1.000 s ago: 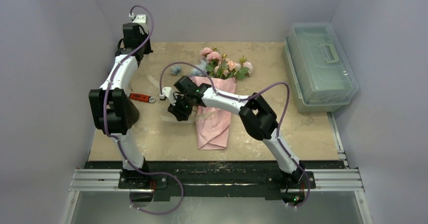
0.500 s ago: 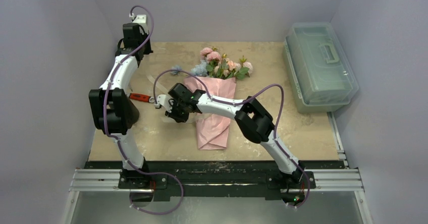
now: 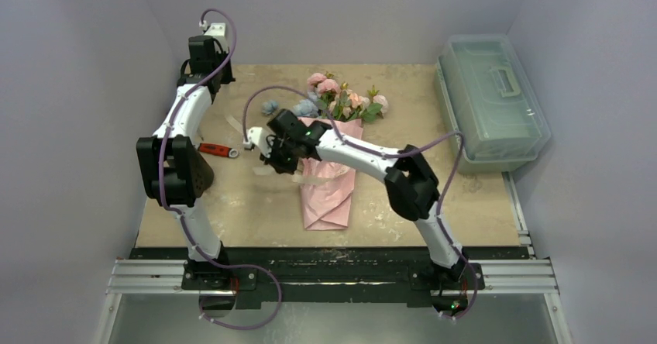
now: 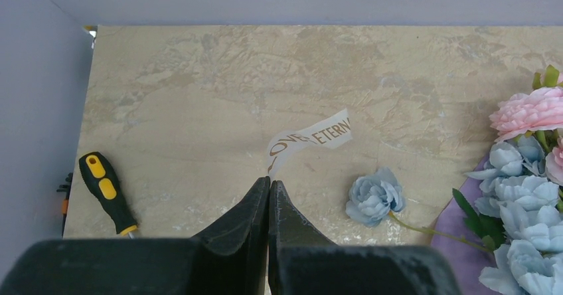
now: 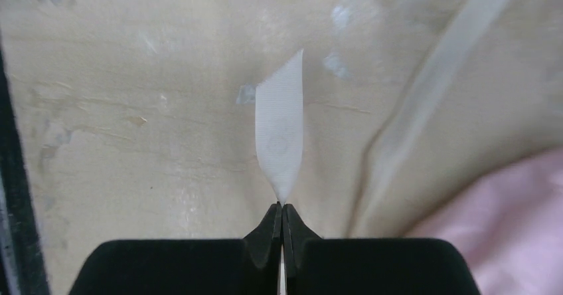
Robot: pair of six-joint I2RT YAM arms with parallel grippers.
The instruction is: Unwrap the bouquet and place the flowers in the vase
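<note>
**A:** Starting with the biggest thing: where does the bouquet [image 3: 326, 195] lie from the right pincer [image 5: 282, 208]?

**B:** Just beside it, on the pincer's right. It lies flat with its long axis running near to far, blooms at the far end and the pointed paper foot toward the arm bases. The pincer sits off its left flank, about level with the middle of the paper.

**A:** And the jaws?

**B:** Closed tight, with the end of the cream ribbon [image 5: 279, 132] pinched between them. The tail stands out ahead of the fingertips. A second band runs off ahead and to the right, toward the pink paper.

**A:** So which way should the pull go?

**B:** I'd judge leftward, across the bouquet's axis and away from the wrap, so the ribbon slips loose rather than dragging the bunch.

**A:** What about the left pincer [image 4: 268, 187]?

**B:** Shut as well, and well apart, so the right arm is plainly nearer. A printed strip [image 4: 310, 137] lies just ahead of its tips and may be touching them; the view doesn't settle it.

**A:** Anything smaller?

**B:** One loose blue flower [image 4: 376, 195], ahead and right of that pincer. I can't find the vase in any view.
</note>
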